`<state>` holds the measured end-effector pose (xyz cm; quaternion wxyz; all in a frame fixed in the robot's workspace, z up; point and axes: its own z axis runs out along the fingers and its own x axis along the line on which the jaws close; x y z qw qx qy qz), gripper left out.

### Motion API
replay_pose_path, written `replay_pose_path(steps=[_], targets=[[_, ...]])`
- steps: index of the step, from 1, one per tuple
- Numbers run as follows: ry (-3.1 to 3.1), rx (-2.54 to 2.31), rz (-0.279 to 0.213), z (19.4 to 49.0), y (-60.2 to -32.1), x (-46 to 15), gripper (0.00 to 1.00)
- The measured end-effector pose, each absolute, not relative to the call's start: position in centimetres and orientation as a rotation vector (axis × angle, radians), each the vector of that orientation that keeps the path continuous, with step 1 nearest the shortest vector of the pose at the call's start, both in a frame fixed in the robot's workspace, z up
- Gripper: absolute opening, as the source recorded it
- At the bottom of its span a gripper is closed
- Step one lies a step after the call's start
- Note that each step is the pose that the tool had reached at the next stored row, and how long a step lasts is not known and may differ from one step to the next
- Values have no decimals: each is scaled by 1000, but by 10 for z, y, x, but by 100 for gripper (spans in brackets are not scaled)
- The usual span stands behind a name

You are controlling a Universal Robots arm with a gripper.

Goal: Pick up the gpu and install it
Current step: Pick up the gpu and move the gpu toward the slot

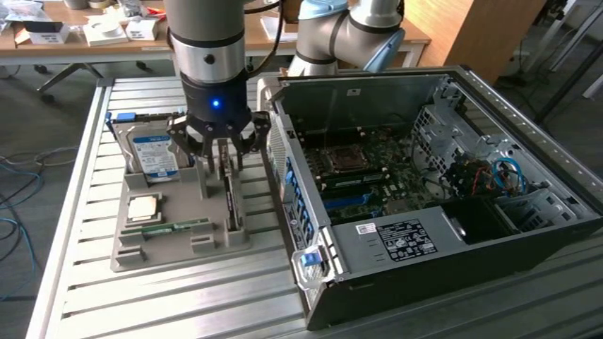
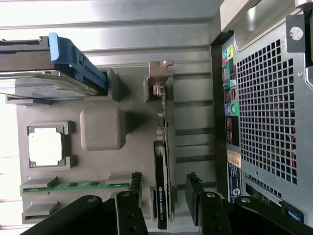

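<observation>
The gpu (image 1: 229, 199) is a thin dark card standing on edge in a slot of the grey holder tray (image 1: 179, 248). In the wrist view the gpu (image 2: 161, 188) shows its black face edge-on, with the silvery bracket (image 2: 160, 78) at the far end. My gripper (image 1: 222, 157) hangs directly over the card. It is open, and the gripper (image 2: 164, 182) has one finger on each side of the card, with a gap on both sides. The fingers (image 2: 193, 188) do not touch it.
On the same tray sit a hard drive (image 1: 152, 152) with a blue-white label, a square processor chip (image 1: 143, 207) and a green memory stick (image 1: 174, 228). The open computer case (image 1: 424, 233) stands close to the tray at the exterior view's right, with the motherboard (image 1: 363, 169) exposed.
</observation>
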<state>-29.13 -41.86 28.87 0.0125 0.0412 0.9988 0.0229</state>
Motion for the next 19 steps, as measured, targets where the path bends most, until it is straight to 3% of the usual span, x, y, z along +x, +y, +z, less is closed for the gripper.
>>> replay_pose_path(steps=[19], targets=[[3113,128,71,254,-419,-291,49]])
